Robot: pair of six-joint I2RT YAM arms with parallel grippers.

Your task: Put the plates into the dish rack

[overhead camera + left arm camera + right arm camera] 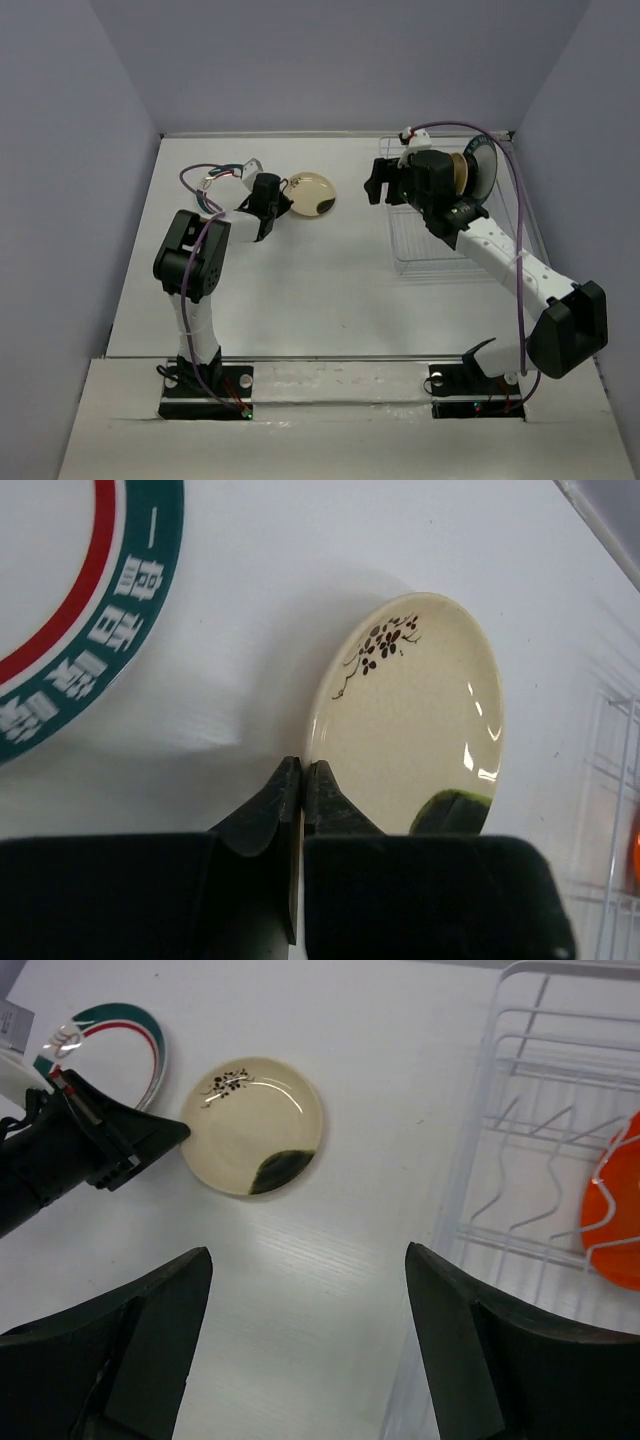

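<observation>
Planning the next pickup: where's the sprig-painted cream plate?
Top view: the cream plate lies just right of the left gripper, between the teal-rimmed plate and the dish rack.

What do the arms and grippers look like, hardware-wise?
The left arm and right arm have white links, chunky black joint housings and black base plates. A purple cable loops along each. The left gripper and right gripper have matte black wedge-shaped fingers.

White table [330, 290], cream plate [312, 193], teal-rimmed plate [120, 1055], rack [420, 250]
</observation>
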